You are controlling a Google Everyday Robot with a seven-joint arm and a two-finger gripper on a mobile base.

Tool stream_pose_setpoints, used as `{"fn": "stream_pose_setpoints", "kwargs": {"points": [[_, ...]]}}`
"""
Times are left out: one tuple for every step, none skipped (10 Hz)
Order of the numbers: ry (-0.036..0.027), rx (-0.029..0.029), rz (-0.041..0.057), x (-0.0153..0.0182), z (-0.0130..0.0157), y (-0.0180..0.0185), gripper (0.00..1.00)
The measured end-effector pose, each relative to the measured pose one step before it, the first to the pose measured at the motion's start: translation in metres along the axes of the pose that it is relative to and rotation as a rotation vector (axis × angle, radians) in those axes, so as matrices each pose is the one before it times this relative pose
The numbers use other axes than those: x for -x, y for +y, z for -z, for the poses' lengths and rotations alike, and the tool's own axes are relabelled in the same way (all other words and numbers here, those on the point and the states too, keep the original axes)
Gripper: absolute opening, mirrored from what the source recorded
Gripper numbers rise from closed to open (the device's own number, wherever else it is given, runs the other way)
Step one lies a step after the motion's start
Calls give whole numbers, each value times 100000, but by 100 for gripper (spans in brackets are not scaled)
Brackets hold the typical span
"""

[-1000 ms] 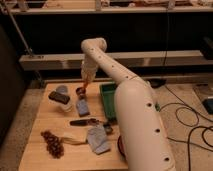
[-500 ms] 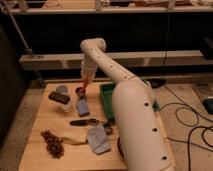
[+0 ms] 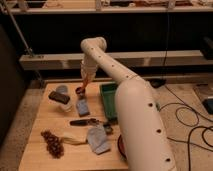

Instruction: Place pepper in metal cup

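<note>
As gripper hovers, metal cup seems to hold the pepper.

The end effector has opened above the metal cup.

Your robot's arm is built of thick, rounded, cream-white tube segments joined at smooth elbow joints, with a row of small dark screw holes dotted along the casing. At its far end your gripper narrows to a slimmer piece.
</note>
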Motion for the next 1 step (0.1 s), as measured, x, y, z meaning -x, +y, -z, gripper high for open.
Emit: {"fn": "stream_pose_setpoints", "kwargs": {"points": [[-124, -5, 246, 157, -56, -140, 80]]}}
